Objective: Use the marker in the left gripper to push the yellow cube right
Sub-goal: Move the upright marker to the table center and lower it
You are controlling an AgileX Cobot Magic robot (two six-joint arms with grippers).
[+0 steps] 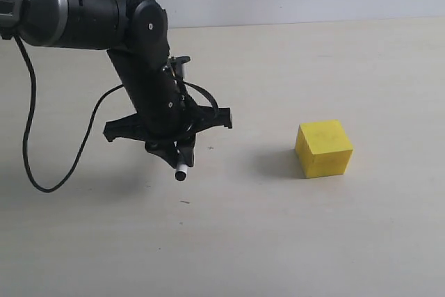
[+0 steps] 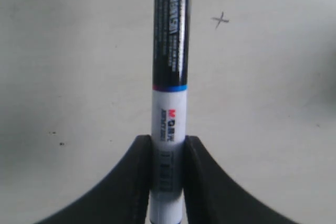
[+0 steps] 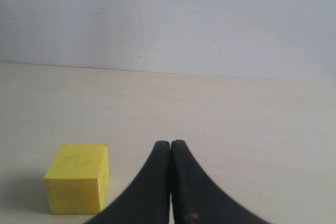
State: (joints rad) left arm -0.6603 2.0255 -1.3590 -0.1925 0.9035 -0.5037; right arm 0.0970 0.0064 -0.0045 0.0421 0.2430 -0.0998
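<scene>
Beige tabletop (image 1: 278, 248): glossy black left gripper (image 2: 168, 148) clamps slim black-and-white marker (image 2: 169, 77), well left of small matte yellow cube (image 1: 324, 148); black right gripper (image 3: 170, 148) pressed closed, empty.

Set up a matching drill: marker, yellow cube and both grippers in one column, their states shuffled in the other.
1. marker
2. yellow cube
3. left gripper
4. right gripper

A. shut, empty
B. standing free, untouched
C. gripped by its white barrel
D. shut on a tool

Pairs: 1-C, 2-B, 3-D, 4-A
</scene>
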